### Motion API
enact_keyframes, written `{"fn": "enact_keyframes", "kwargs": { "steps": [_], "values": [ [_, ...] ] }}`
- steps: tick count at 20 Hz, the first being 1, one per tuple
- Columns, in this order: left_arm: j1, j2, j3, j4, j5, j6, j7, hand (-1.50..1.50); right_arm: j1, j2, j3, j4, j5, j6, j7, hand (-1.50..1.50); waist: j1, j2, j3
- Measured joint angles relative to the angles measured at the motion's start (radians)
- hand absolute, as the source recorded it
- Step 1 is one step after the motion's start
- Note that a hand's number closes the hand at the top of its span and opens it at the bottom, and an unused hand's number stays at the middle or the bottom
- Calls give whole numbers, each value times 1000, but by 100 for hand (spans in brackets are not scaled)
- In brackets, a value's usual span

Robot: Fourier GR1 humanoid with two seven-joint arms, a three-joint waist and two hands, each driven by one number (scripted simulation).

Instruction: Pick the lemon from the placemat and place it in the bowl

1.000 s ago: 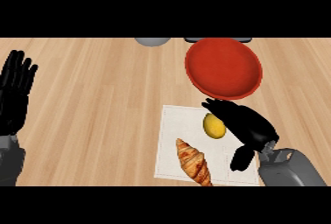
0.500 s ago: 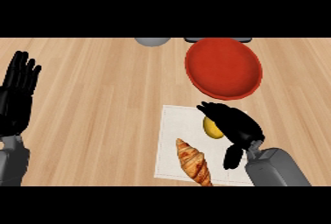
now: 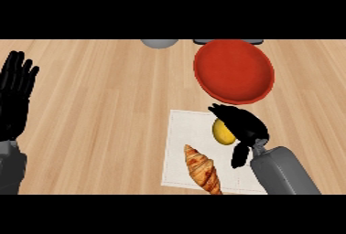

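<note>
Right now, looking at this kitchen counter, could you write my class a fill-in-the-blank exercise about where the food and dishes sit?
1. The lemon lies on the white ____.
2. The bowl is coloured ____.
3. The croissant lies nearer the view's bottom edge than the ____.
4. The right robot hand stretches out beside the lemon, while the left robot hand rests ____ at the view's left edge.

Missing words: placemat; red; lemon; open

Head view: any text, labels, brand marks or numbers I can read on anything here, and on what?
None. No readable text shows on the red bowl, the lemon, the croissant, the white placemat, the wooden counter, or either hand: right hand open beside the lemon, left hand resting open at the left edge.
</note>
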Motion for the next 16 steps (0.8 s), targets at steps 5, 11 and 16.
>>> {"fn": "enact_keyframes", "kwargs": {
  "steps": [5,11,16],
  "values": [
    [-4,-5,10,33,-10,-14,-25,0,-13,7,-1,47,41,-63,-66,150,-2,-2,-2],
    [-6,-15,19,49,-23,-18,-42,0,-24,3,-26,79,77,-136,-158,150,-2,-6,-5],
    [-1,-35,4,6,-44,4,-11,0,3,-5,-37,0,94,-129,-173,150,-3,-4,-3]
  ]
}}
